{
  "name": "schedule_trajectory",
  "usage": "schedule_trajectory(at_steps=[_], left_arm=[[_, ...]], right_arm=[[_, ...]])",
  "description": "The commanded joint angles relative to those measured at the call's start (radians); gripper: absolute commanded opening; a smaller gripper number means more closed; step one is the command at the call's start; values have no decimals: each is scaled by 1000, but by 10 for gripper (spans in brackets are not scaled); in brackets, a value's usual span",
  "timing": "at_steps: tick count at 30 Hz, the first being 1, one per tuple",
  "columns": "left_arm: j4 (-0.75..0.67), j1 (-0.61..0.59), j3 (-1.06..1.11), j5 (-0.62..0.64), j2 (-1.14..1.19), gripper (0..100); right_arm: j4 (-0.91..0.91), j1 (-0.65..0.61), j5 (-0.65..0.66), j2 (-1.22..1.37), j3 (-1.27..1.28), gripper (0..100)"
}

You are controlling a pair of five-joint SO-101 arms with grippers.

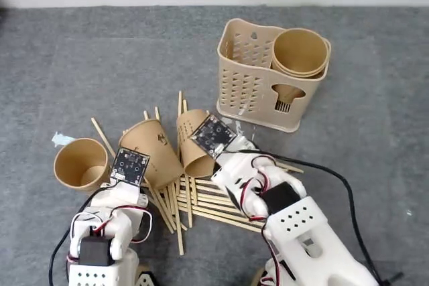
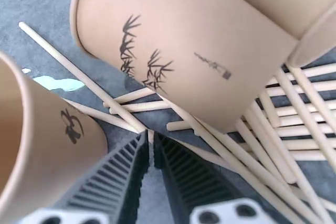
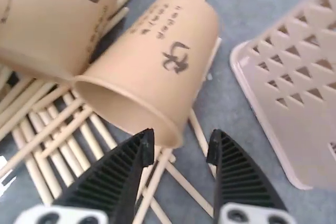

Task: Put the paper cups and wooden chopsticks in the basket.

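The beige slotted basket [image 1: 249,80] stands at the back right with paper cups [image 1: 299,51] stacked in one compartment. Three more cups are on the table: one at the left [image 1: 80,163] with its mouth up, and two on their sides [image 1: 155,147] [image 1: 194,140] over a heap of wooden chopsticks [image 1: 204,200]. My right gripper [image 3: 178,142] is open, its fingers either side of the lower rim of a lying cup [image 3: 157,72]. My left gripper [image 2: 152,148] is shut, low between the left cup [image 2: 37,145] and a lying cup [image 2: 184,51], its tips at some chopstick ends.
Grey carpet covers the table. A small pale blue scrap [image 1: 62,139] lies left of the left cup. The basket wall [image 3: 294,87] is close beside my right gripper. Open carpet lies at the far left and in front of the basket to the right.
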Motion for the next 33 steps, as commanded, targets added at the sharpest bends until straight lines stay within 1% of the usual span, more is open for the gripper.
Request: schedule_trajectory(at_steps=[1, 2, 4, 10, 13, 19, 22, 33], left_arm=[[3, -5, -5, -2, -14, 15], [3, -5, -5, -2, -14, 15], [3, -5, -5, -2, -14, 15], [3, -5, -5, -2, -14, 15], [3, -5, -5, -2, -14, 15], [3, -5, -5, -2, -14, 15], [3, -5, -5, -2, -14, 15], [3, -5, -5, -2, -14, 15]], right_arm=[[-19, 24, 6, -22, -8, 104], [-19, 21, 6, -22, -8, 88], [-19, 18, 5, -22, -8, 95], [-18, 18, 3, -22, -5, 192], [-18, 12, 3, -22, -5, 193], [-33, -61, 3, -22, -9, 193], [-65, -56, 8, -21, -9, 193], [-70, -45, 8, -19, -8, 170]])
